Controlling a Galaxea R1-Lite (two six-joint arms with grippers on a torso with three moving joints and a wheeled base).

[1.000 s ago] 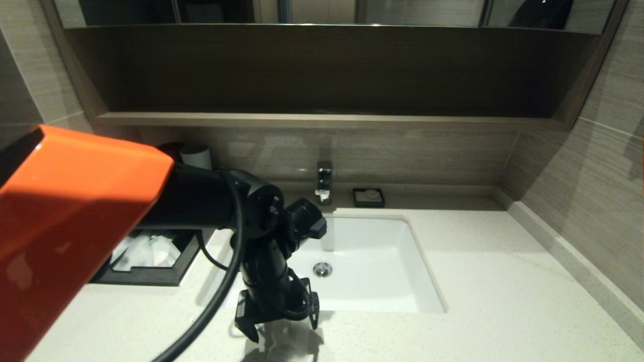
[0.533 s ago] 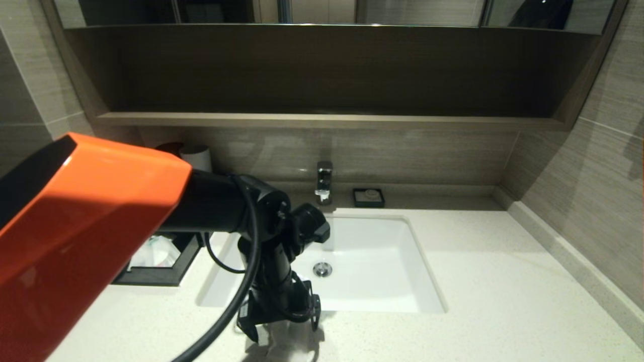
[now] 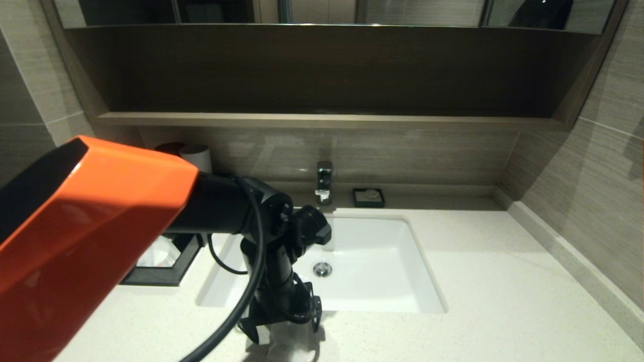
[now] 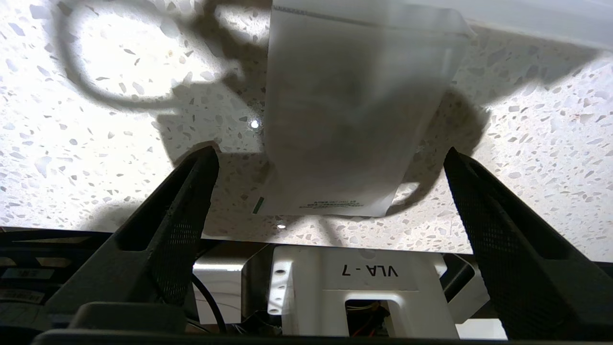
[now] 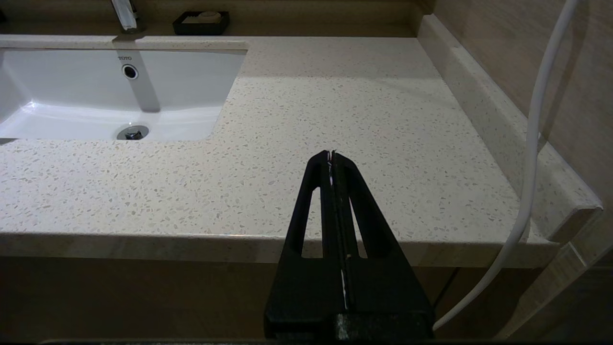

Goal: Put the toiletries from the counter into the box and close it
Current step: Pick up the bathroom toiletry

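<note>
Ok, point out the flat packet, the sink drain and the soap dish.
flat packet (image 4: 354, 120), left wrist view, middle of the wrapper
sink drain (image 3: 322, 269), head view, metal centre
soap dish (image 3: 369, 202), head view, front rim

My left arm (image 3: 100, 226) covers most of the box (image 3: 171, 266), so I see only its corner nearest the sink (image 3: 372, 261). The packet (image 4: 354, 120) beside the sink is cut off at its far end in the left wrist view; its small print is unreadable.
</note>
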